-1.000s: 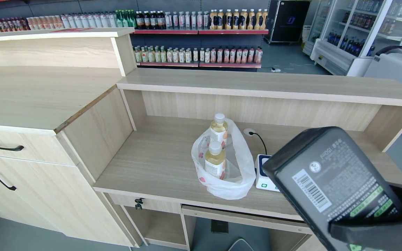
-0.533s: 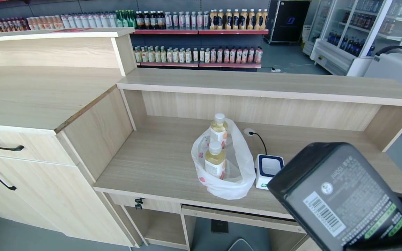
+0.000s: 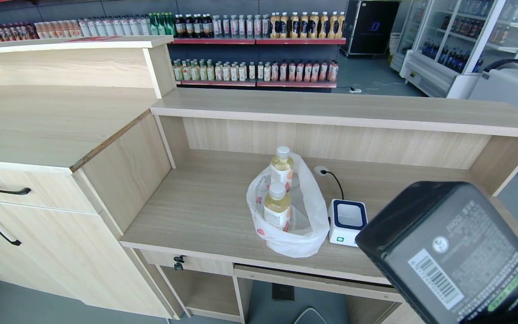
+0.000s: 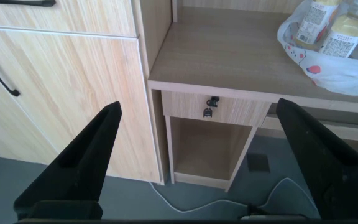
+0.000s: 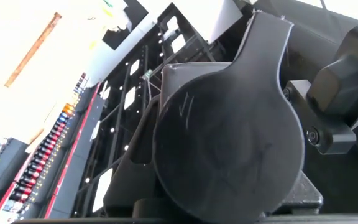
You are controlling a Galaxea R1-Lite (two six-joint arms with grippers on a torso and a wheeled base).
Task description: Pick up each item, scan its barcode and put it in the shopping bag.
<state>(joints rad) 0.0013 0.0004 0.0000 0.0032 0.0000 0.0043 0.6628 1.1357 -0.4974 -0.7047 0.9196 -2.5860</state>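
Right hand (image 5: 225, 140) clamped on the black bottle (image 3: 457, 252); left hand (image 4: 197, 165) wide open, empty.

The left hand (image 4: 199, 104) gapes wide before the counter (image 4: 229, 50) bearing the shopping bag (image 4: 340, 71) and its bottles (image 4: 347, 31).

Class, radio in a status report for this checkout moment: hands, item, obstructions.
Left hand open, well above the counter top. Right hand shut on black container, barcode facing up, right of the scanner. Shopping bag holds two bottles; nothing seen blocking.
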